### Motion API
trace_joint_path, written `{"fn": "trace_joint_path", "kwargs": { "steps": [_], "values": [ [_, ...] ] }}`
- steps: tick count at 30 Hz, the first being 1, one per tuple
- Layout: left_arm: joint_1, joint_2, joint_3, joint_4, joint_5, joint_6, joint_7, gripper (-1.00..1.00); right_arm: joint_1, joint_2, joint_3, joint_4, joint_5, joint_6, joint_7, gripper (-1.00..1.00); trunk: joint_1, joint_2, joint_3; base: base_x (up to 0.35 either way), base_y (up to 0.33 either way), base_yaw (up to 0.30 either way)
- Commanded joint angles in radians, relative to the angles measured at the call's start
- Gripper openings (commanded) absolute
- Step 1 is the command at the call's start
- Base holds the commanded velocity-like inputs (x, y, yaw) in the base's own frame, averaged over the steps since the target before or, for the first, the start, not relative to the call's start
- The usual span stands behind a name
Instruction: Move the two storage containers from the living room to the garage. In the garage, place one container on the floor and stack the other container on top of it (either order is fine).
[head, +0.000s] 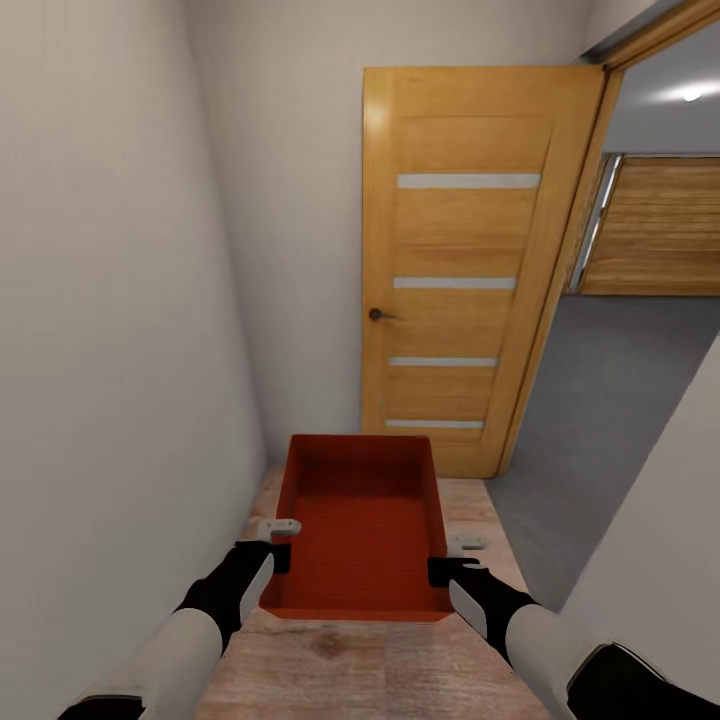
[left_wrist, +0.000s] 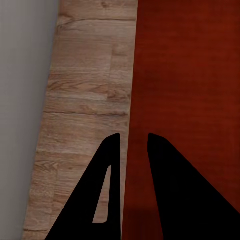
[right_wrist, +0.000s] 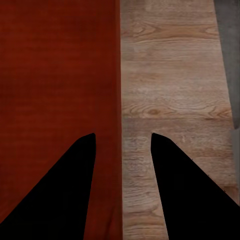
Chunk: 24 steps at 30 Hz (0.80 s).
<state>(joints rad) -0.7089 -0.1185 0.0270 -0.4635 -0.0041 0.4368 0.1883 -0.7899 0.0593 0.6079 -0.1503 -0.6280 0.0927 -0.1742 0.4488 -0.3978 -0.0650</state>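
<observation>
One orange-red storage container (head: 365, 530) hangs level above light wood-plank flooring, held between my two grippers; it is empty inside. My left gripper (head: 280, 545) clamps its left wall, and in the left wrist view the gripper (left_wrist: 134, 137) straddles the rim of the container (left_wrist: 190, 75). On the opposite wall sits my right gripper (head: 450, 558). The right wrist view shows this gripper (right_wrist: 123, 135) with one finger inside and one outside the container (right_wrist: 55, 75). Beyond the doorway lies the garage's grey concrete floor (head: 610, 400).
An orange-wood door (head: 470, 260) with four pale slits stands open straight ahead. White walls close in at the left (head: 110, 350) and right (head: 660, 520). The doorway opens ahead to the right, with a slatted wooden panel (head: 660, 225) at the back.
</observation>
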Motion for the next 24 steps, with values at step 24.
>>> {"fn": "trace_joint_path", "kwargs": {
  "steps": [24],
  "values": [
    [0.000,0.009,-0.015,-0.014,0.009,0.013,0.007,-1.00,-0.002,-0.001,0.026,-0.006,0.004,-0.007,-0.004,-1.00,0.001,-0.002,-0.002,0.309,0.000,0.000]
  ]
}}
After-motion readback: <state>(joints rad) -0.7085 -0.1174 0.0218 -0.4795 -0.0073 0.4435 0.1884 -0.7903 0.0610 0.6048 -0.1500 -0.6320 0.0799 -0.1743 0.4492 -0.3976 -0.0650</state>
